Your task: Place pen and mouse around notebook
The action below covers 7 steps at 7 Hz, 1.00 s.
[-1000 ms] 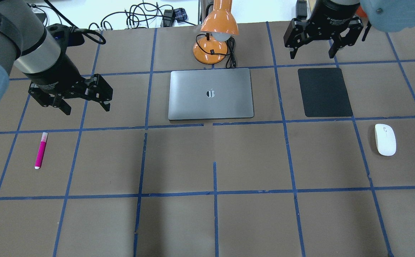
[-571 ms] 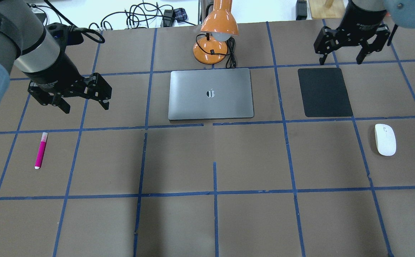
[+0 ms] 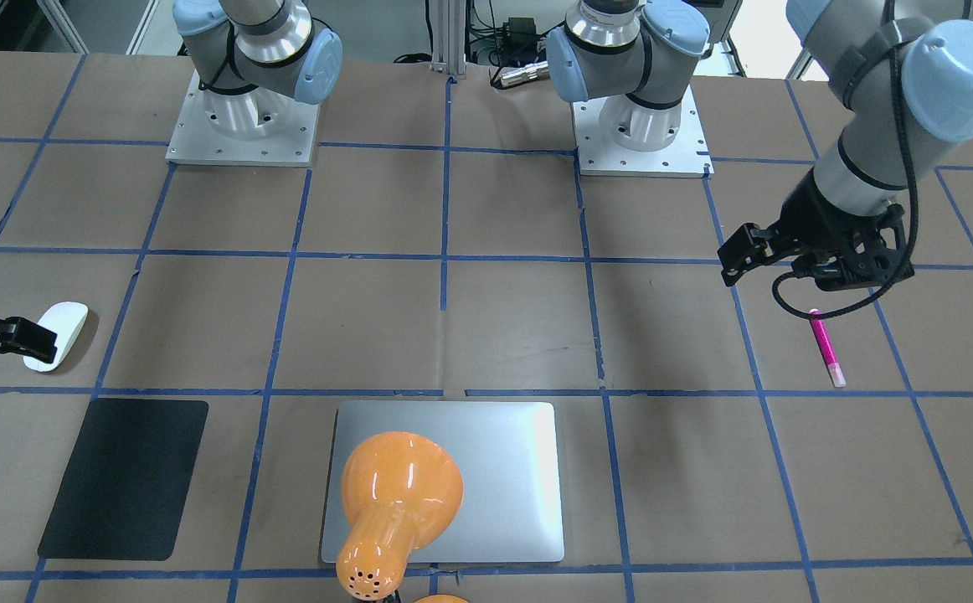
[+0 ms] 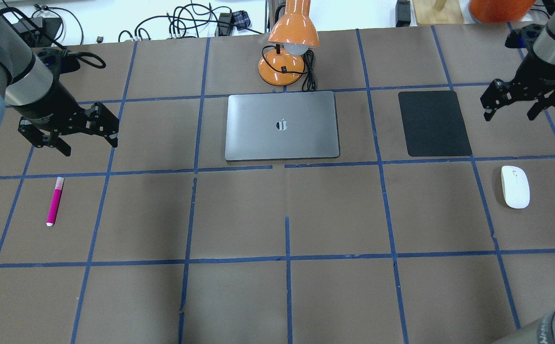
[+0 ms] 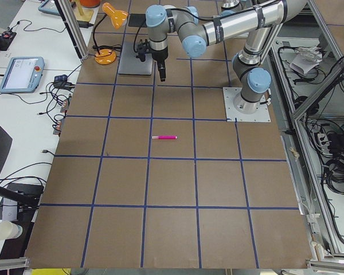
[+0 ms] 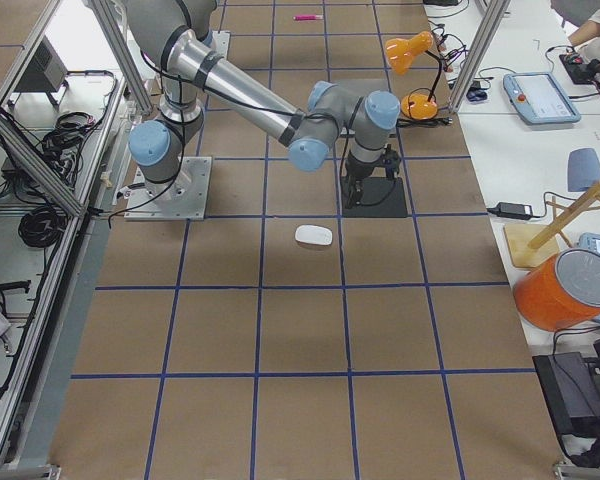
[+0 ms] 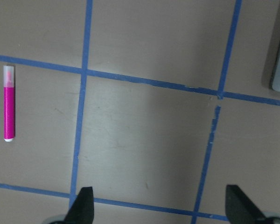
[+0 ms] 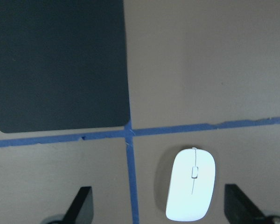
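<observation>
The magenta pen [image 4: 54,201] lies flat on the left of the table, pale cap pointing away from me; the left wrist view has it at its left edge [image 7: 9,103]. My left gripper [image 4: 89,145] hovers open and empty just beyond the pen and slightly to its right. The white mouse [image 4: 515,187] rests at the right, and the right wrist view shows it between the fingertips [image 8: 191,184]. My right gripper [image 4: 509,114] hangs open and empty, beyond the mouse and right of the black mat. The silver notebook [image 4: 282,125] lies closed at centre back.
A black mat [image 4: 433,123] lies between the notebook and the mouse. An orange desk lamp [image 4: 289,43] with its cord stands right behind the notebook. Cables run along the far edge. Blue tape lines grid the brown table top [image 4: 287,215].
My right gripper has swung right and toward me, from behind the black mat to beside it, near the mouse. My left gripper has shifted left, toward the pen. Pen, mouse and notebook have not moved.
</observation>
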Each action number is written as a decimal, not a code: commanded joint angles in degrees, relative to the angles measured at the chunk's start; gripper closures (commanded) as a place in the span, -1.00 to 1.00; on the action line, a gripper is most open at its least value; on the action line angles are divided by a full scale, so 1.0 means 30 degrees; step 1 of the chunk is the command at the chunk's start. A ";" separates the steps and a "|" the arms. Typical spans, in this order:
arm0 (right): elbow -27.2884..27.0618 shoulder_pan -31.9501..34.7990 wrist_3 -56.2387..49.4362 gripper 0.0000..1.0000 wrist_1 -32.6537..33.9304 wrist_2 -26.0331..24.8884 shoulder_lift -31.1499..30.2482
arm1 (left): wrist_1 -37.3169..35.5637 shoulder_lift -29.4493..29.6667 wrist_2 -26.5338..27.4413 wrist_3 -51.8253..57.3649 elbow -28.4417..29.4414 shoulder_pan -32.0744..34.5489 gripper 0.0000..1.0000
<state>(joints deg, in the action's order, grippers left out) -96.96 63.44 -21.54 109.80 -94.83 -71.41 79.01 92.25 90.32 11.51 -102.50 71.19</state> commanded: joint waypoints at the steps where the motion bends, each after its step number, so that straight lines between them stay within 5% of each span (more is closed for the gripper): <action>1: -0.3028 -0.1400 -0.1077 -1.00 0.4074 -0.0090 0.0219 | -0.1105 0.1176 0.0067 0.3159 -0.0345 -0.3468 -1.00; 4: -0.4239 -0.1576 -0.1172 -1.00 0.5442 0.0026 0.0804 | -0.3685 0.3313 0.0272 0.5881 -0.0463 -0.5208 -1.00; 7: -0.4504 -0.2483 -0.1609 -1.00 0.5323 -0.1700 0.0923 | -0.7455 0.5482 0.0243 0.9317 -0.1718 -0.6941 -1.00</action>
<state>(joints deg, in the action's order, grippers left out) -110.28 56.95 -25.96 126.04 -98.61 -68.87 61.63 106.13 91.06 37.60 -105.91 51.62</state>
